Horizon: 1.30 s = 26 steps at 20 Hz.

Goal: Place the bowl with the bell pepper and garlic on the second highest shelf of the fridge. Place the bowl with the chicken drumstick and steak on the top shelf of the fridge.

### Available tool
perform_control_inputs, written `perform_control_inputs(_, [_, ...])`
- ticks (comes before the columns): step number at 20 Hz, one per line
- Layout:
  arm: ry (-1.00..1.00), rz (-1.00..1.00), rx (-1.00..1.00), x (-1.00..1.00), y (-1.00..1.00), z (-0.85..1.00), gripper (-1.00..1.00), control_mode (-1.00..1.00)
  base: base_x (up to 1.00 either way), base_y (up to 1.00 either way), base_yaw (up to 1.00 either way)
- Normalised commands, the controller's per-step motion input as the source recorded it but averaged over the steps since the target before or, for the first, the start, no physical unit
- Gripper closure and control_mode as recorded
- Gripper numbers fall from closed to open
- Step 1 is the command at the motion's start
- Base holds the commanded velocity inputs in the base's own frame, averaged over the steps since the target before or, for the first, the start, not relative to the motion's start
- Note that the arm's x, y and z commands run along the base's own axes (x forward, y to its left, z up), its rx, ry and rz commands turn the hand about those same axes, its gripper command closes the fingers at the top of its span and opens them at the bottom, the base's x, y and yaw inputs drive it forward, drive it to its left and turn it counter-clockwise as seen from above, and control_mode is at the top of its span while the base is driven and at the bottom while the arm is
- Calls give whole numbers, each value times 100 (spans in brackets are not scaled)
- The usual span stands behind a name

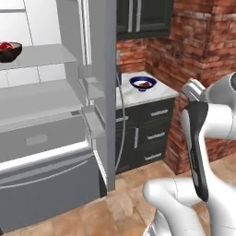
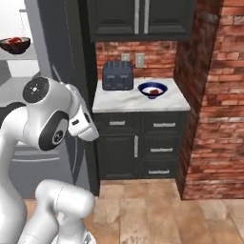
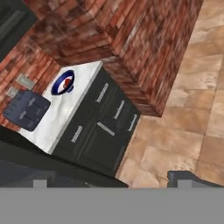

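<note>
My jaws: open, empty. Blue bowl (image 2: 152,89) sits on the bench (image 2: 119,102) beside the toaster (image 2: 117,76), brick wall (image 2: 209,71) right. Brown bowl (image 1: 9,50) rests on a fridge (image 1: 99,92) shelf (image 1: 41,57).

Dark blue bowl (image 2: 152,89), white inside, before red brick wall (image 2: 209,71).

A bowl (image 2: 152,89) sat on the counter (image 2: 114,102), right of the toaster (image 2: 117,75); left of them, another bowl (image 1: 9,51) rested on a shelf (image 1: 41,57) inside the fridge (image 1: 99,69).
</note>
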Motion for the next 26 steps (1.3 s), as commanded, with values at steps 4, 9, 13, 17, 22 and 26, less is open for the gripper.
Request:
perform_control_inputs(4, [0,0,0,0,0,0,-100,100,86,-99,-30])
perform_control_inputs(9, [0,0,0,0,0,0,-100,100,100,-73,-1])
perform_control_inputs(13, [0,0,0,0,0,0,-100,100,100,-37,39])
perform_control_inputs(17, [0,0,0,0,0,0,-100,100,99,-11,59])
perform_control_inputs(22, [0,0,0,0,0,0,-100,100,85,-19,33])
perform_control_inputs(26, [0,0,0,0,0,0,-100,100,47,-18,0])
